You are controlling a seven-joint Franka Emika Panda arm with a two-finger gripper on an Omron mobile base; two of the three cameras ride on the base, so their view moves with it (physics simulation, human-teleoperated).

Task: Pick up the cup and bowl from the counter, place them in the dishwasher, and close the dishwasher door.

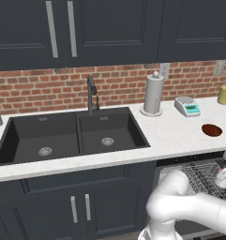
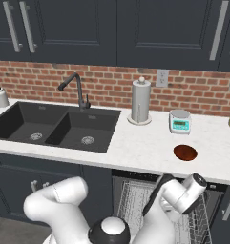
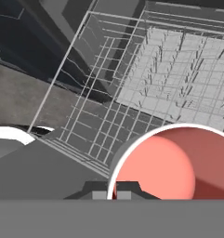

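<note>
Hand view: round glossy cup [image 3: 171,162], wire-grid dishwasher [image 3: 146,88]

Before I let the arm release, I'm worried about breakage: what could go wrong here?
The cup hangs above the dishwasher's wire rack; dropped from here it might tip or roll on the wires. The bowl sits on the counter near the front edge, so the arm rising for it could knock it.
</note>
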